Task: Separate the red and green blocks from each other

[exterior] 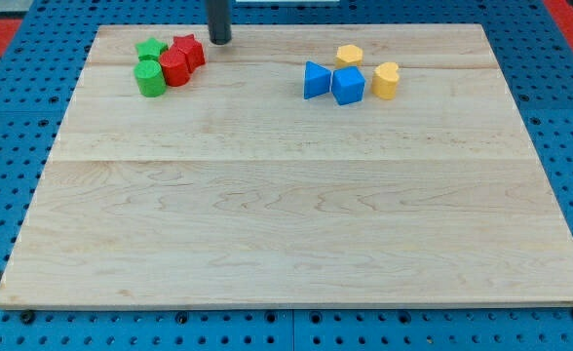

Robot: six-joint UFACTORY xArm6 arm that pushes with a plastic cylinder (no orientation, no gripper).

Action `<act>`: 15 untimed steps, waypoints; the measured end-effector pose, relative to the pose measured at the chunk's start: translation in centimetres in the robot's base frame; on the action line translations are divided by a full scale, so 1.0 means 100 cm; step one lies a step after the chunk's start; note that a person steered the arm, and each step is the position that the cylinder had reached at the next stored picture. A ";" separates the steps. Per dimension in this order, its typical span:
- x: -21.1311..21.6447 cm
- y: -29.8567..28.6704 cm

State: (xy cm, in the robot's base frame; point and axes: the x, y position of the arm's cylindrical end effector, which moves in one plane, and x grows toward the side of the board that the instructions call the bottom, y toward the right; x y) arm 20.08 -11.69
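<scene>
Red/green cluster at bench [286, 224] top-left: green star-like block [151, 50], green cylinder [150, 79], red cylinder [173, 68], red star-like block [188, 51], all touching. The tip [219, 42] sits just right of red star; no claw, plain rod, upper part cut off.

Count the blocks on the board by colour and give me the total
Green: 2, the green block and the green cylinder
Red: 2, the red block and the red cylinder
Blue: 2, the blue triangle and the blue cube
Yellow: 2, the yellow hexagon and the yellow block
Total: 8
</scene>
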 end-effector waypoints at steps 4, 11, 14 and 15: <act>0.062 0.031; 0.097 -0.050; 0.119 0.007; 0.122 -0.006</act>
State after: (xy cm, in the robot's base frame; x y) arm 32.27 -12.28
